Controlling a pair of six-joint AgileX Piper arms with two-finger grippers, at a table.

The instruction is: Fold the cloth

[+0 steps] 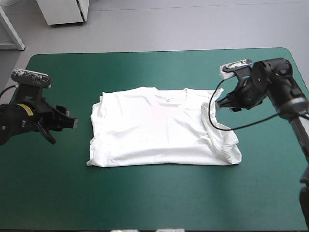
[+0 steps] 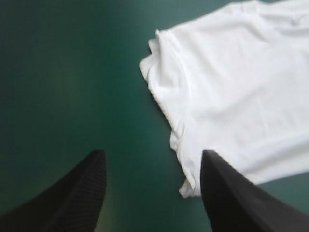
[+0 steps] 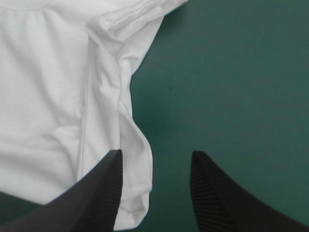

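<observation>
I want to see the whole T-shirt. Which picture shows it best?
The high view: the whole T-shirt lies on the table, its sides partly folded in. The left wrist view shows only one side, the right wrist view only the other side with a fold along it.

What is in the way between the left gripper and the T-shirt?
Nothing visible. Only bare teal-green cover lies between the open left gripper and the T-shirt.
</observation>
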